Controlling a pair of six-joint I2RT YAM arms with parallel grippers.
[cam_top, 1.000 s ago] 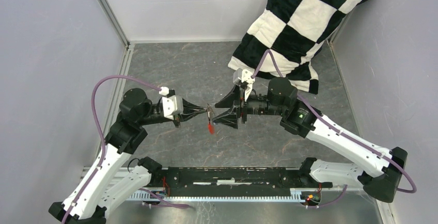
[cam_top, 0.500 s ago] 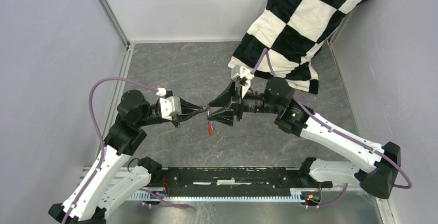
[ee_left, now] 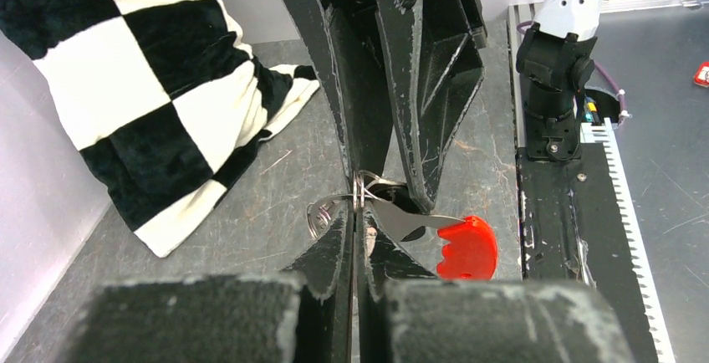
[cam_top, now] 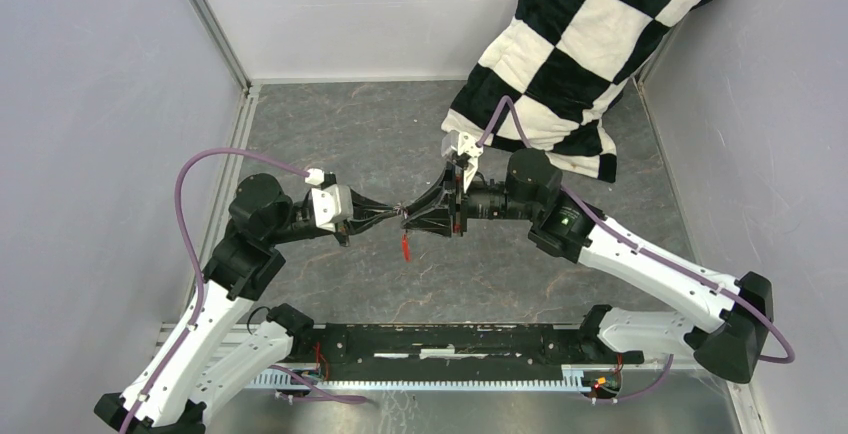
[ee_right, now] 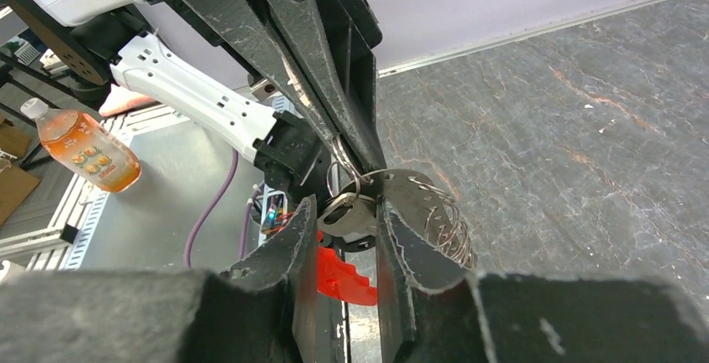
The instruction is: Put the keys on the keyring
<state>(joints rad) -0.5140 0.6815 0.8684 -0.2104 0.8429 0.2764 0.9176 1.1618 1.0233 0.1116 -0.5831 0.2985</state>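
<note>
Left hand [ee_left: 358, 221] clamped tight on the keyring [ee_left: 318, 215], red tag [ee_left: 466, 247] dangling. Right hand [ee_right: 347, 231] narrowly parted around a key [ee_right: 349, 212]; can't tell if it grips.

The keyring [cam_top: 405, 211], a cluster of thin grey wire loops, is held up off the surface at the middle of the top view, with its bright red tag [cam_top: 405, 247] hanging just below. Of the keys [ee_left: 407, 219], only one silver blade shows plainly. It slants from the loops down right to the tag.
</note>
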